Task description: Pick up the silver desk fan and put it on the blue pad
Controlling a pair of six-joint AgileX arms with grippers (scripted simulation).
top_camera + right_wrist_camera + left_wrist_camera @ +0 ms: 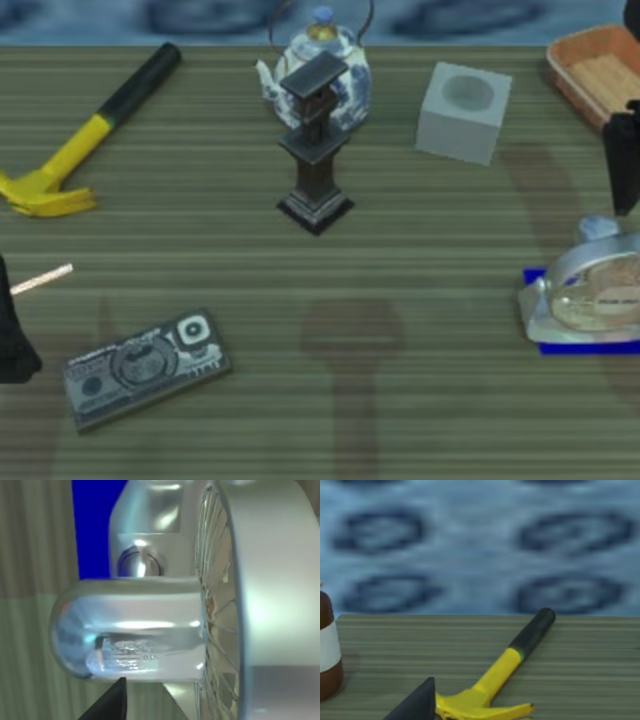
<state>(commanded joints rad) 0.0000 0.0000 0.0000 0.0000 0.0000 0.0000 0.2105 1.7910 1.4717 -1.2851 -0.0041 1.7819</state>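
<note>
The silver desk fan (588, 295) rests on the blue pad (585, 348) at the table's right edge, and it covers most of the pad. In the right wrist view its chrome motor housing (135, 630) and wire grille (220, 605) fill the picture, with the blue pad (92, 525) behind them. My right gripper (622, 200) hangs just beyond the fan and apart from it, open and holding nothing. One dark fingertip (110, 702) shows short of the housing. My left gripper (15, 340) is parked at the left edge, open and empty.
A yellow hammer (75, 150) lies at the far left. A blue-white teapot (320, 70) stands behind a dark lantern model (315, 150). A grey cube (463, 110) and a wooden tray (595, 75) are at the far right. A banknote slab (145, 368) lies near left.
</note>
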